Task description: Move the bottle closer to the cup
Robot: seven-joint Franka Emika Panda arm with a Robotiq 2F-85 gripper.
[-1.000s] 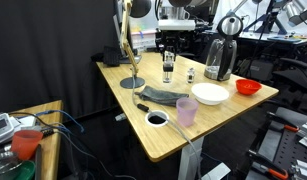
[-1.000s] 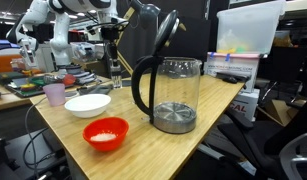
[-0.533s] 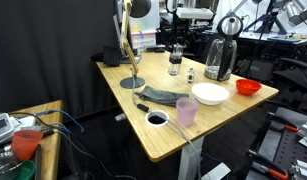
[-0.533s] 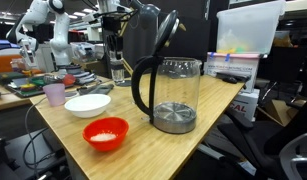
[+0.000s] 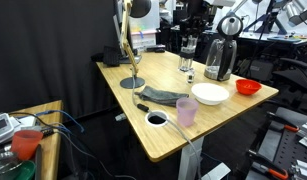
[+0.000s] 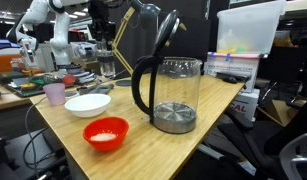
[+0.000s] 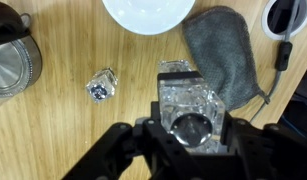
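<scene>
- And the bottle [image 5: 186, 64] is up! A second ago it stood on the table [image 5: 143, 137]. Now it hangs clear of the wood and has drifted toward the kettle [image 5: 219, 58].
- The gripper [image 5: 186, 52] is clamped on it. The wrist view shows the clear body [image 7: 190, 95] pinched between the dark jaws.
- The cup [image 5: 186, 112] hasn't budged. It stands near the front edge, at about 6 o'clock from the bottle in an exterior view, well apart from it and just beside the white bowl [image 5: 210, 94].
- The paler small bottle [image 7: 100, 85] sits on the wood at 10 o'clock of the held one in the wrist view, left alone.
- So the pick looks done and the carry is on, but the gap to the cup isn't closed yet.
- The next move needs a swing toward 6 o'clock and a gentle set-down beside the cup, clear of the bowl and the grey cloth [image 7: 223, 55].
</scene>
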